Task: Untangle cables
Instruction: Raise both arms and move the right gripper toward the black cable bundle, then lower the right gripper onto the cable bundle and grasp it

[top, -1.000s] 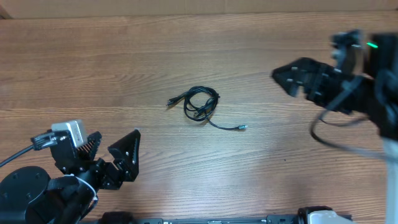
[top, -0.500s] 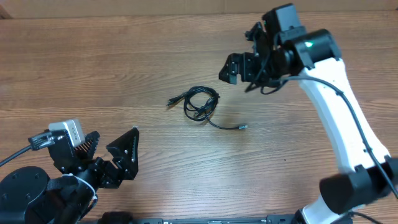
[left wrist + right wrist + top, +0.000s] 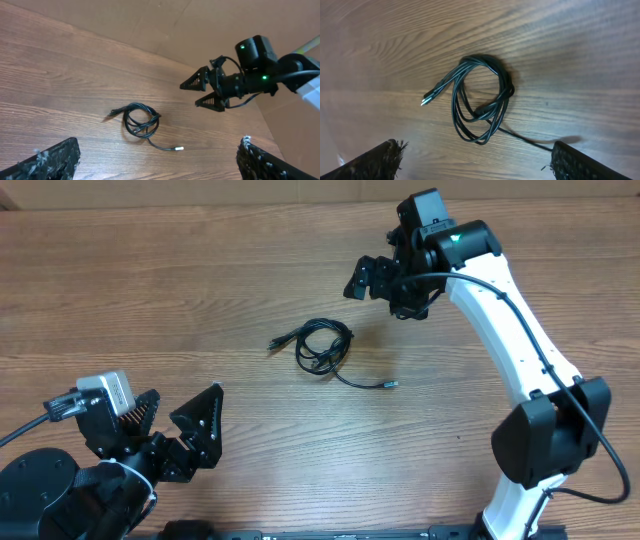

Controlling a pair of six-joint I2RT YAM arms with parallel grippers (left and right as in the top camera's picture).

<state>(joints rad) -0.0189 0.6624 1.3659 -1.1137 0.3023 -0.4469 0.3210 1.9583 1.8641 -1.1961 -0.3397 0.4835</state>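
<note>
Cables (image 3: 322, 348) in one loose coil, flat on the table (image 3: 150, 290), about its middle. Stretched longest from upper left to lower right in the overhead view: bunched plug ends poking left, a single tail trailing right to a small plug. Well apart from the far edge and from both grippers (bare wood all round). Left gripper (image 3: 178, 425) spread wide near the front edge. Right gripper (image 3: 192, 94) also parted, hovering up and right of the coil.
</note>
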